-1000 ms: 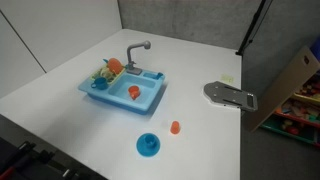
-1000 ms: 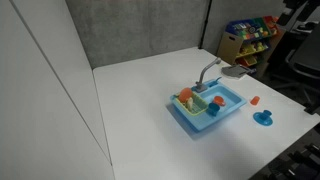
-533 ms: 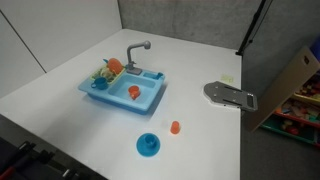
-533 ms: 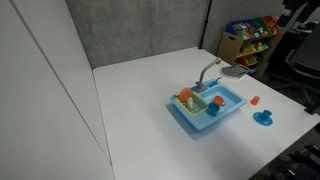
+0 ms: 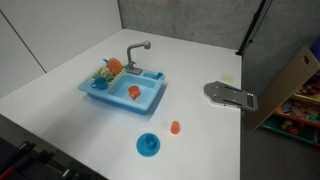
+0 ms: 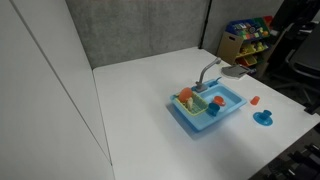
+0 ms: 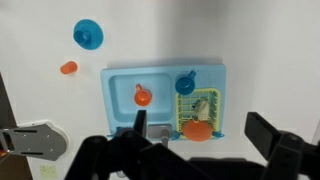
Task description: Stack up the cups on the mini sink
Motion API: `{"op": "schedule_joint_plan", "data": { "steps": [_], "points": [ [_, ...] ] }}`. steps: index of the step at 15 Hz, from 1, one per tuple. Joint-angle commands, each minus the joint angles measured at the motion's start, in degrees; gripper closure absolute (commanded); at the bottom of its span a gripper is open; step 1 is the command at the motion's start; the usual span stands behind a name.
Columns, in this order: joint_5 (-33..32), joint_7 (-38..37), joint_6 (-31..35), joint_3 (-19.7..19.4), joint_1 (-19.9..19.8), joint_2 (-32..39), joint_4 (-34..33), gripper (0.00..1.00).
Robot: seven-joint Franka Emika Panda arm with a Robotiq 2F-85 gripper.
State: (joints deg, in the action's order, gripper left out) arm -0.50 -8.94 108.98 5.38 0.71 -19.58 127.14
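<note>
Spreading across both exterior views, the white table (image 5: 60, 115) carries everything, with grey partition walls behind it and a shelf of bright toys (image 6: 250, 35) visible beyond the far corner in an exterior view. Near the table's middle sits the mini sink (image 5: 150, 100), light blue, with its grey curved faucet (image 5: 138, 47) rising from the back edge; one orange-red cup (image 5: 133, 92) stands in its basin, and the rack section beside it holds an orange item, with a small blue cup (image 7: 185, 85) next to the rack, which the wrist view shows most clearly from above. A flat grey metal plate (image 5: 230, 95) lies well apart from the sink near the table edge, and the toy shelf's side panel stands just past that edge. In front of the sink, on the bare table, lies a round blue plate (image 5: 148, 145), and near it, apart from both plate and sink, stands the second orange-red cup (image 5: 175, 127). Nothing lies between this cup and the sink. The gripper (image 7: 195, 150) shows clearly only in the wrist view, high above the sink, its dark fingers (image 7: 270, 135) spread wide and holding nothing; neither exterior view shows the arm or the hand clearly.
</note>
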Motion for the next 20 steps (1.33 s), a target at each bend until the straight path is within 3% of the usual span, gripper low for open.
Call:
{"op": "schedule_joint_plan", "data": {
  "steps": [1, 20],
  "points": [
    [-1.7, -1.1, 2.6, -0.3, -0.2, 2.7, 0.9, 0.0],
    [-4.1, -5.3, 21.0, -5.9, -1.8, 23.3, -0.7, 0.0]
  ]
}}
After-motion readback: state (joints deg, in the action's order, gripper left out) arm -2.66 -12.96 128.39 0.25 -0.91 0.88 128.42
